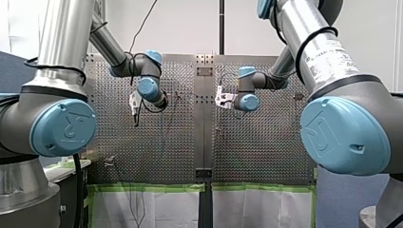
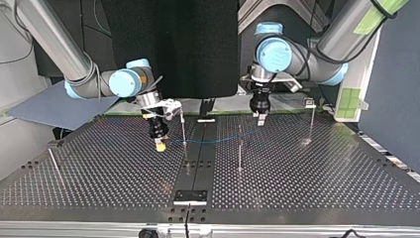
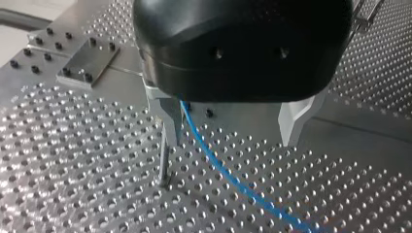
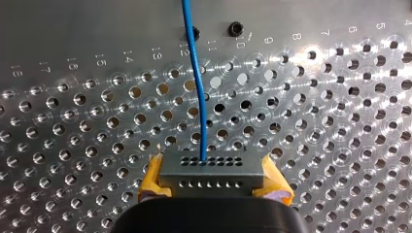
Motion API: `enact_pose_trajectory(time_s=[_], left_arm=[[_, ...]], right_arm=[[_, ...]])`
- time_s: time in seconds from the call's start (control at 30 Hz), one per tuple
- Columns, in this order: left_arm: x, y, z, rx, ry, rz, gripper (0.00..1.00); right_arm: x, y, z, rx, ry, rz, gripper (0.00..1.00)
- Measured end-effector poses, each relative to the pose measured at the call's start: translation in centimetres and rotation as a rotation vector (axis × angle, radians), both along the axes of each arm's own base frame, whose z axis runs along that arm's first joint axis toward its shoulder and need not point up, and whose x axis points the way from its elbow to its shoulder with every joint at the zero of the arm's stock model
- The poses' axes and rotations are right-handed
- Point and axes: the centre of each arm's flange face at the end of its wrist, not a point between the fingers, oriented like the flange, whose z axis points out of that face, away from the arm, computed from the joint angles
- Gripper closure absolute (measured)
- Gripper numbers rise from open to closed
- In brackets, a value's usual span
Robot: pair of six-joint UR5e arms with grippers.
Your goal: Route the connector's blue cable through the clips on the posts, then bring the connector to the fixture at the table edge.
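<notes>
Two perforated plates (image 2: 99,163), blue cable (image 2: 218,140) crossing centre strip (image 2: 200,161), white wall (image 1: 190,23)

My left gripper (image 3: 231,140) points down toward 6 o'clock, metal fingers (image 3: 168,124) spread apart. My right gripper (image 4: 211,178), its arm reaching in from 10 o'clock in the top view, clamps yellow pads (image 4: 154,180) on the connector (image 4: 211,167).

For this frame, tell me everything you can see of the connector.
The connector is a small grey block, metal by its look, with two rows of small round holes. It sits level in my right gripper, the jaws' yellow pads pressed on its two ends. The blue cable leaves one hole of the upper row and runs ahead over the perforated table. Nothing else touches it.
</notes>
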Motion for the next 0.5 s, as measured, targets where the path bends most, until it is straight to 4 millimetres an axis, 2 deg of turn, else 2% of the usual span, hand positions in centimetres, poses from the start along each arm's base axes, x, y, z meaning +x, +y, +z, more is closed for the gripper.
enact_pose_trajectory(time_s=[0.3,0.5], left_arm=[[-0.8,-1.2,1.9,-0.020,-0.064,-0.030,0.00],[-1.0,-1.9,2.4,-0.017,-0.093,-0.046,0.00]], right_arm=[[0.0,0.0,0.0,0.000,0.000,0.000,1.00],[0.0,0.0,0.0,0.000,0.000,0.000,1.00]])
